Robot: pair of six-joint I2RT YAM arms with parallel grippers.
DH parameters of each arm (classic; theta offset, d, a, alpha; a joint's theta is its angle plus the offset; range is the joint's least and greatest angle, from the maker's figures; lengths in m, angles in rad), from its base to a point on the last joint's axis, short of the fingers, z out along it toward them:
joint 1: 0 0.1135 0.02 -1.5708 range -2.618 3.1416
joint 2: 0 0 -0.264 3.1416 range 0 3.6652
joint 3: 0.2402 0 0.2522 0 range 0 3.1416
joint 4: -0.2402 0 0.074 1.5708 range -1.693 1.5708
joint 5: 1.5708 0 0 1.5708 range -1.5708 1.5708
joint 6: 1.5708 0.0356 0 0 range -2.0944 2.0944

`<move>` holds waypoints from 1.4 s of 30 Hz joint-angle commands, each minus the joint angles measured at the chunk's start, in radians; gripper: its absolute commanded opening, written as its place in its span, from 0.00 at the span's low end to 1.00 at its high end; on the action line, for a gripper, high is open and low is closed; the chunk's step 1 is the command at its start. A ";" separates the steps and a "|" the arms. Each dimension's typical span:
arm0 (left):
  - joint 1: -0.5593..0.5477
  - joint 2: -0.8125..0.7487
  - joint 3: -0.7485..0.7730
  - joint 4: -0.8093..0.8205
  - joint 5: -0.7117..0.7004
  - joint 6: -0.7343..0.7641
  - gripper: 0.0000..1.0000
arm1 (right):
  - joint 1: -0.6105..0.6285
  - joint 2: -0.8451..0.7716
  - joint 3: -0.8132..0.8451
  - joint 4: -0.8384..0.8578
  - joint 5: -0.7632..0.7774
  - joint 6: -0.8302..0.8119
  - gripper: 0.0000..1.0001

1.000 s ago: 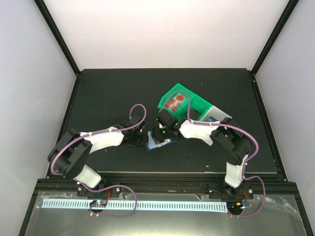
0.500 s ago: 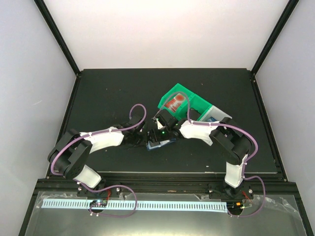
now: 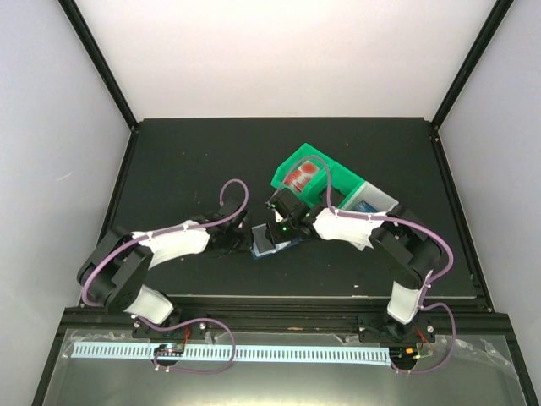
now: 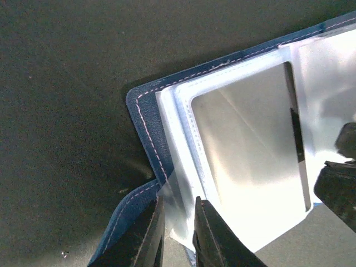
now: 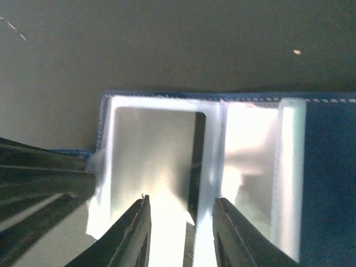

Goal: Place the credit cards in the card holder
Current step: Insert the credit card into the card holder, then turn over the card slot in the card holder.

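The dark blue card holder (image 3: 272,240) lies open on the black table between both grippers. Its cover (image 4: 146,122) frames pale clear sleeves, and a dark glossy credit card (image 4: 245,144) sits inside one sleeve. My left gripper (image 4: 179,203) is shut on a loose corner of a clear sleeve at the holder's edge. In the right wrist view the same card (image 5: 150,156) shows in the sleeve. My right gripper (image 5: 182,200) is open just above it, its fingers straddling the card's dark right edge. A red-and-white card (image 3: 300,178) lies in the green tray.
The green and white compartment tray (image 3: 331,173) stands just behind the right gripper, with a blue card (image 3: 365,204) in its white end. Black frame posts and pale walls close in the table on three sides.
The right arm has shifted slightly to the right and its gripper has drawn back a little over the holder. The left gripper keeps its hold; the holder has barely moved.
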 commanded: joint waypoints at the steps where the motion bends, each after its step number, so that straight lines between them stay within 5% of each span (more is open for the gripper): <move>1: 0.003 -0.058 -0.008 0.027 0.003 -0.023 0.17 | 0.006 0.012 0.000 -0.041 0.021 -0.018 0.31; 19: 0.025 -0.031 -0.048 0.155 0.113 -0.076 0.24 | 0.006 0.084 0.012 -0.088 0.042 0.000 0.02; 42: 0.044 0.000 -0.059 0.218 0.173 -0.070 0.20 | 0.007 0.103 0.013 -0.081 0.039 0.012 0.01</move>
